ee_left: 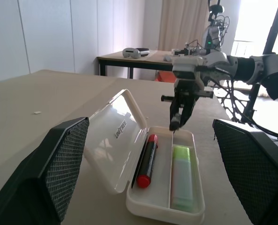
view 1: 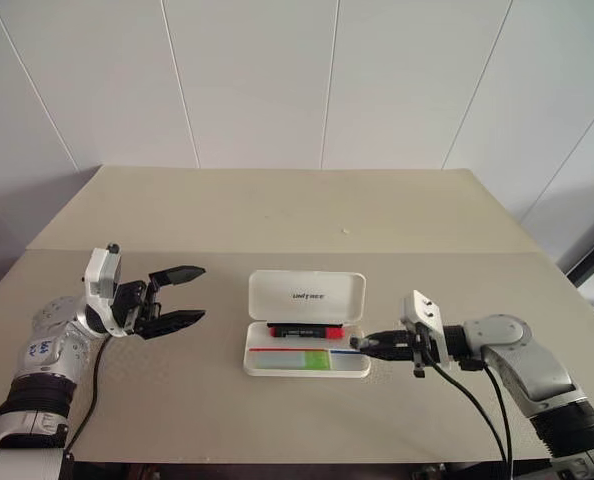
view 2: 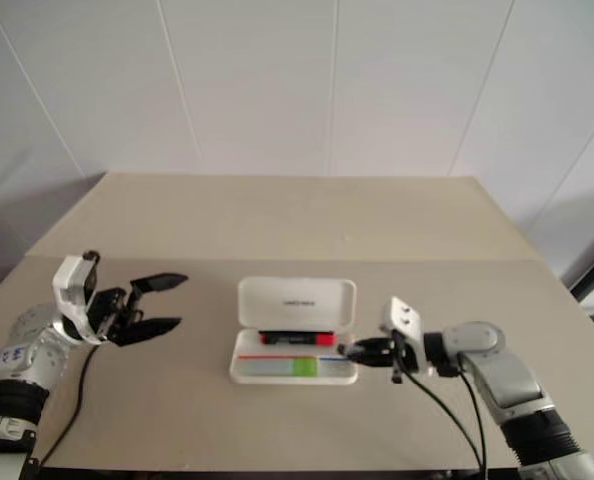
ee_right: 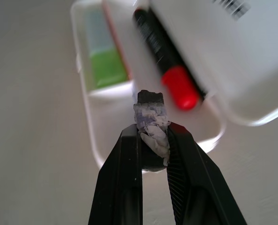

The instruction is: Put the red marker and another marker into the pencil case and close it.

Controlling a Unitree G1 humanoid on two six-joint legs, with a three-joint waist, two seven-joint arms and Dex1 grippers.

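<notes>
The white pencil case [view 1: 355, 367] lies open in the middle of the table with its lid [view 1: 307, 296] tilted up at the back. The red marker [view 1: 305, 329] lies in the tray's back lane, red end toward the right. The pale green marker [view 1: 317, 360] lies in the front lane in front of the red-and-blue stripe. My right gripper [view 1: 361, 345] is shut on a small wrapped object, and its tip is at the case's right end, just over the rim [ee_right: 94, 140]. My left gripper [view 1: 199, 293] hangs wide open to the left of the case, a hand's width away, pointing at it.
The beige table [view 1: 277, 215] stretches far behind the case, with a seam across it and a tiny white speck [view 1: 345, 232]. A white panelled wall stands behind. In the left wrist view, another table [ee_left: 129, 56] with objects stands in the room's background.
</notes>
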